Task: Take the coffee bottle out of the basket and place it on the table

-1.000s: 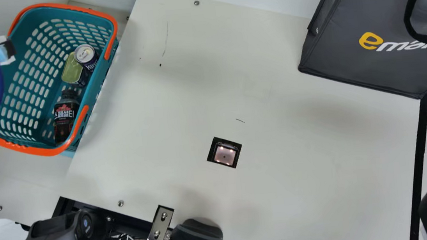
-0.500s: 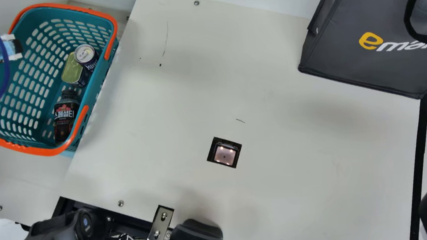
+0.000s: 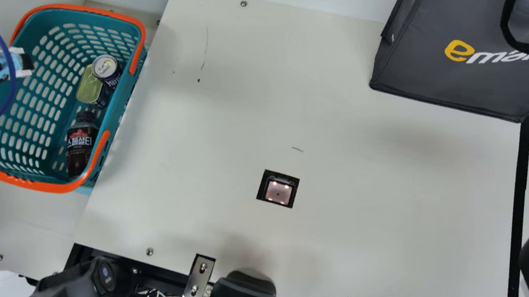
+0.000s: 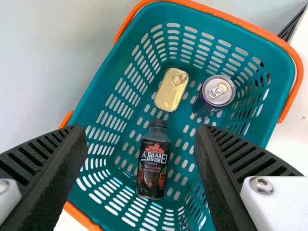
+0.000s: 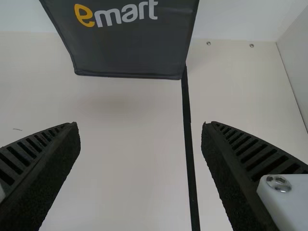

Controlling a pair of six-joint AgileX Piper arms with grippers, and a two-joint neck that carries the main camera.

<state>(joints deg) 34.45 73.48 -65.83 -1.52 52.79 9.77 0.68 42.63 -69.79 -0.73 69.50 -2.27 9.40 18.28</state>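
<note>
i have the coffee bottle (image 3: 81,146) in view, on its side on the floor of the basket (image 3: 62,188), at the upper left of the main frame. my left gripper (image 4: 141,132) is above it, jaws wide apart, holding nothing. the right gripper (image 5: 140,126) also has its jaws apart with nothing between them, and only part of that arm shows at the lower right of the main frame.

what worries me is the basket's side. the bottle lies close to it, so coming down off-line could put a finger on the rim or wedge it against the wall, and the basket might tip or slide. a grip too near the cap could let the heavier end swing as i lift (i'd go for the middle, personally). a wide sweep might also knock the drink can (image 3: 105,66) or the flat tin (image 3: 88,87) beside it. the blue cable (image 3: 11,85) crosses over the basket's left side in the main frame and could snag on the rim. and if i let go too high, the round bottle may roll.

the table (image 3: 347,198) is cream and flat, with small dark scuffs and a square device (image 3: 278,192) set into it near the centre; i'd set the bottle down away from that. a dark bag (image 3: 430,55) stands at the upper right, a black strip (image 3: 521,191) runs down below it, and pale walls close in the back.
</note>
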